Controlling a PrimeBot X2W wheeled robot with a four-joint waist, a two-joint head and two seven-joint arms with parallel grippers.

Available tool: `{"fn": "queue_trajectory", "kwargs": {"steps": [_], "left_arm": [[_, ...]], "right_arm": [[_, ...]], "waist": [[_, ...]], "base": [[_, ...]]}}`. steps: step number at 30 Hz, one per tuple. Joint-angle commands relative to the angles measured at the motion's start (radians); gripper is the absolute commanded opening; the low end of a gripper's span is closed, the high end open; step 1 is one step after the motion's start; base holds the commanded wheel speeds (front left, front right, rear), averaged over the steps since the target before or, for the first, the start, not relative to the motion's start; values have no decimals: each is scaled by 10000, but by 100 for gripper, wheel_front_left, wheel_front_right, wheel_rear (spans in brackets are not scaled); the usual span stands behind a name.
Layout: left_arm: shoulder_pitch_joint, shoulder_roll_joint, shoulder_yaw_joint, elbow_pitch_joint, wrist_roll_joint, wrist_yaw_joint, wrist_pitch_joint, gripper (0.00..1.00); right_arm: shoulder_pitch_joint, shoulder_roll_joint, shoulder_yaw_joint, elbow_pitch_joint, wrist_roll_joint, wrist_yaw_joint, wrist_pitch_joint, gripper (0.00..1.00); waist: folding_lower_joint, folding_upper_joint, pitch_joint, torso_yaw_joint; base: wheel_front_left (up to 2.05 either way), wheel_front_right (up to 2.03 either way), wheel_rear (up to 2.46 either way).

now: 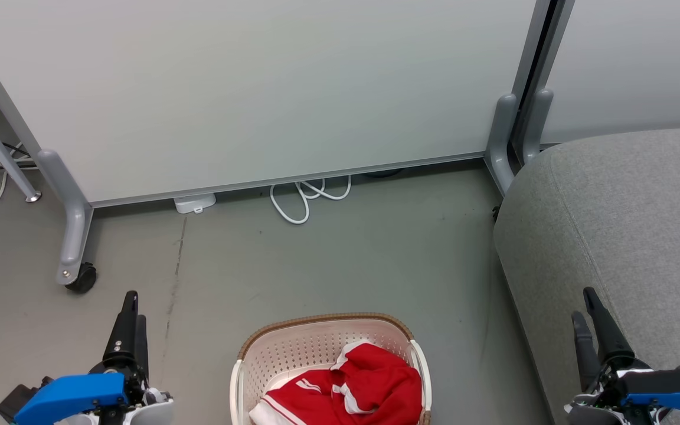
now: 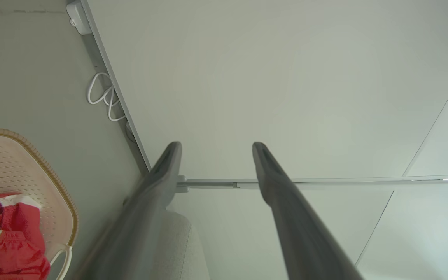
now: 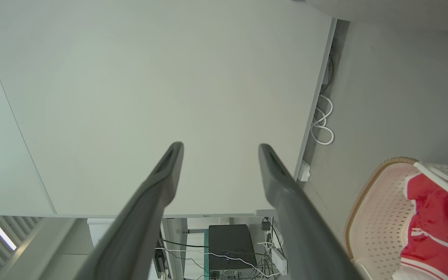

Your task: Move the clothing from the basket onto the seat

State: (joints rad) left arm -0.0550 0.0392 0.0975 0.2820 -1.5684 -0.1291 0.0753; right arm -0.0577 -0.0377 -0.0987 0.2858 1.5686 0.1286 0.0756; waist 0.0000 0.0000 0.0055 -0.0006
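The cream perforated basket (image 1: 322, 319) with its brown rim stands on the floor at the bottom centre of the head view. The red clothing (image 1: 369, 383) with white stripes lies bunched inside it. The grey seat (image 1: 629, 218) fills the right side, its rounded edge just right of the basket. My left gripper (image 1: 136, 307) is open and empty at the lower left, well left of the basket. My right gripper (image 1: 582, 303) is open and empty in front of the seat. The left wrist view shows the left gripper (image 2: 216, 146), basket (image 2: 58, 186) and clothing (image 2: 10, 229). The right wrist view shows the right gripper (image 3: 221, 147), basket (image 3: 381, 212) and clothing (image 3: 438, 221).
A pale partition panel (image 1: 257, 88) on grey wheeled feet, with a caster (image 1: 82, 277), closes off the far side. A looped white cable (image 1: 307, 198) and a white plug block (image 1: 195, 202) lie under its lower edge. Bare grey floor (image 1: 346, 254) lies between panel and basket.
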Motion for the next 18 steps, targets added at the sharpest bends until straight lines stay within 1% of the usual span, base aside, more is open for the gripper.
{"fn": "queue_trajectory", "kwargs": {"steps": [1,14,18], "left_arm": [[-358,72,-28,-269,303,-6,-128,100],[-517,86,-249,-698,2876,-8,-712,100],[-562,89,-331,-810,3794,83,-875,100]], "right_arm": [[-255,-41,54,-238,-305,7,-129,100],[-345,-61,374,-678,-2624,10,-713,100],[-362,-67,467,-778,-3426,11,-877,100]], "waist": [[0,0,5,-1],[0,0,58,-15],[0,0,73,-20]], "base": [[0,0,0],[0,0,0],[0,0,0]]}}
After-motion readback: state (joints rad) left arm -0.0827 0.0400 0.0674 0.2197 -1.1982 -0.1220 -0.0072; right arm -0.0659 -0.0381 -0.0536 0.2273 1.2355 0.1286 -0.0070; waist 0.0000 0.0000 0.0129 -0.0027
